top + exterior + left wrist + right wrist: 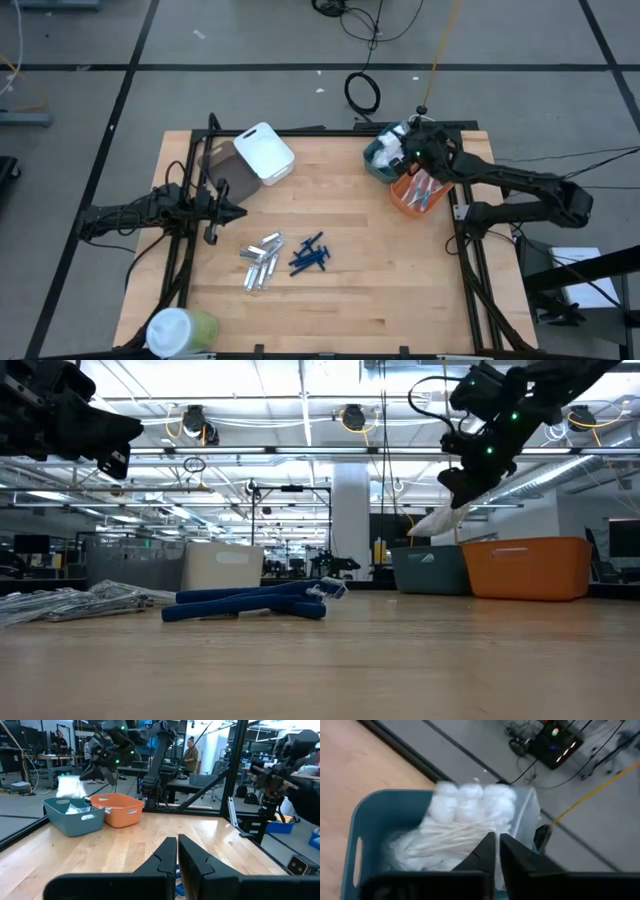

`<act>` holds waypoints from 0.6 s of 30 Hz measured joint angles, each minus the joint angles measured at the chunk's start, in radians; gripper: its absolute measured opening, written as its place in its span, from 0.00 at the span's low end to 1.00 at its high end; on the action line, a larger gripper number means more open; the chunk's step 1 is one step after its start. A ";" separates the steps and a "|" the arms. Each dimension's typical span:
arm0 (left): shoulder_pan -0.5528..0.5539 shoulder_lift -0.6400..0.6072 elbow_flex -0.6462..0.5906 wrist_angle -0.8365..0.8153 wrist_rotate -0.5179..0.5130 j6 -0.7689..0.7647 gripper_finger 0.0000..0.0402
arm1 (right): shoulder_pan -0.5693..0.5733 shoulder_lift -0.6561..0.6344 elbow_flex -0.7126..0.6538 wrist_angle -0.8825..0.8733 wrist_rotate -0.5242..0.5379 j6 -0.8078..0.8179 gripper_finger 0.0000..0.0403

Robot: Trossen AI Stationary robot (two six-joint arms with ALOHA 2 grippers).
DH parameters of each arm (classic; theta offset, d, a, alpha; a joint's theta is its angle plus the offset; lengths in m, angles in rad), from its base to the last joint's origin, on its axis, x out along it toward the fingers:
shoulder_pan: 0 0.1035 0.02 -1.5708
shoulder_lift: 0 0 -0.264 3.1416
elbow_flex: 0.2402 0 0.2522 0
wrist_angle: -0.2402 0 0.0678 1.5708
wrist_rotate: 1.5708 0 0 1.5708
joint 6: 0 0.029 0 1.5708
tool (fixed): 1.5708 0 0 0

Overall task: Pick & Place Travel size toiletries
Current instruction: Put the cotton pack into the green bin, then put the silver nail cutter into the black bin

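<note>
White packet (470,815) seemingly pinched in right gripper (496,845) above teal bin (375,815).

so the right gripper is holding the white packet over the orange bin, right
Not quite: the right gripper holds the white packet over the teal bin, not the orange bin. The right wrist view shows it, with teal walls directly under the packet.

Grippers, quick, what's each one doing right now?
Left gripper: shut, empty, waiting at the table's left side.
Right gripper: closed on a white packet of cotton swabs above the teal bin.
</note>
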 joint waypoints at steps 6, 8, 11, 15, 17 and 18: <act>0.000 0.000 0.000 0.000 0.000 0.000 0.04 | -0.056 0.000 -0.002 -0.002 -0.099 0.089 0.26; 0.000 0.000 0.000 0.000 0.000 0.000 0.04 | -0.061 -0.007 -0.002 0.012 -0.100 0.129 0.33; 0.000 0.000 0.000 0.000 0.000 0.000 0.04 | -0.048 -0.045 -0.002 0.012 -0.113 0.136 0.42; 0.000 0.000 0.000 0.000 0.000 0.000 0.04 | -0.010 -0.144 -0.002 0.005 -0.219 0.118 0.48; 0.000 0.000 0.000 0.000 0.000 0.000 0.04 | 0.010 -0.207 -0.002 0.005 -0.278 0.111 0.49; 0.000 0.000 0.000 0.000 0.000 0.000 0.04 | 0.020 -0.241 -0.002 0.003 -0.307 0.114 0.49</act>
